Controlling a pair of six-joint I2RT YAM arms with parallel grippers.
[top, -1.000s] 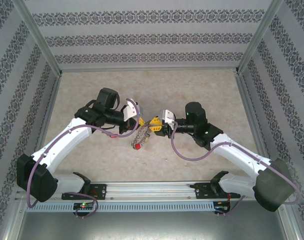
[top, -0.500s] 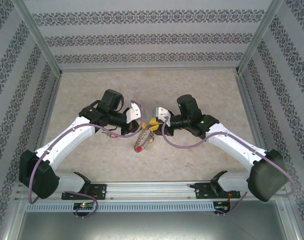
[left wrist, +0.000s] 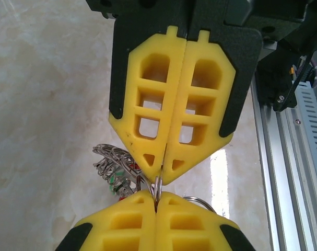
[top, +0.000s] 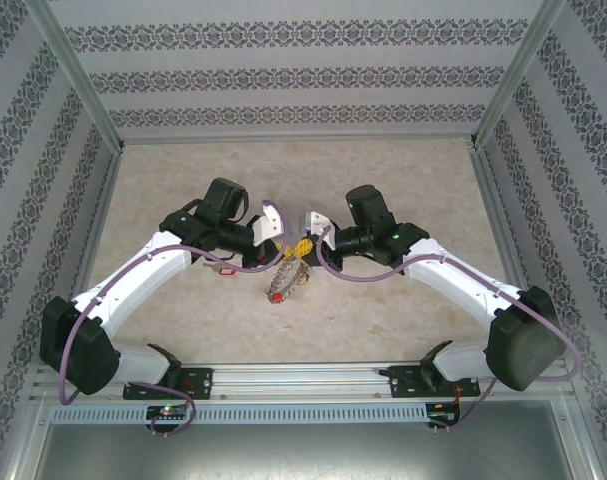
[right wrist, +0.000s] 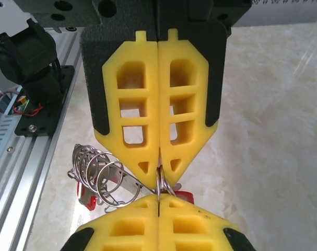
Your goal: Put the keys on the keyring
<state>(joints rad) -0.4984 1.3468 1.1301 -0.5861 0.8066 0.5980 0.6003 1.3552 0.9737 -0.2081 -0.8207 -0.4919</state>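
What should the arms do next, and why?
Likely open the left gripper to regrasp while the right gripper holds the small ring: both are shut on it, tip to tip, with the keyring hanging beside.

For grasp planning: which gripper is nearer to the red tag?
Left, narrowly. The left gripper and right gripper pinch the keyring tip to tip; the red tag hangs below the left one.

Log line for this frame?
left gripper: shut on thin silver wire loop | right gripper: shut on same loop, tip-to-tip | grey looped metal keyring: beside tips
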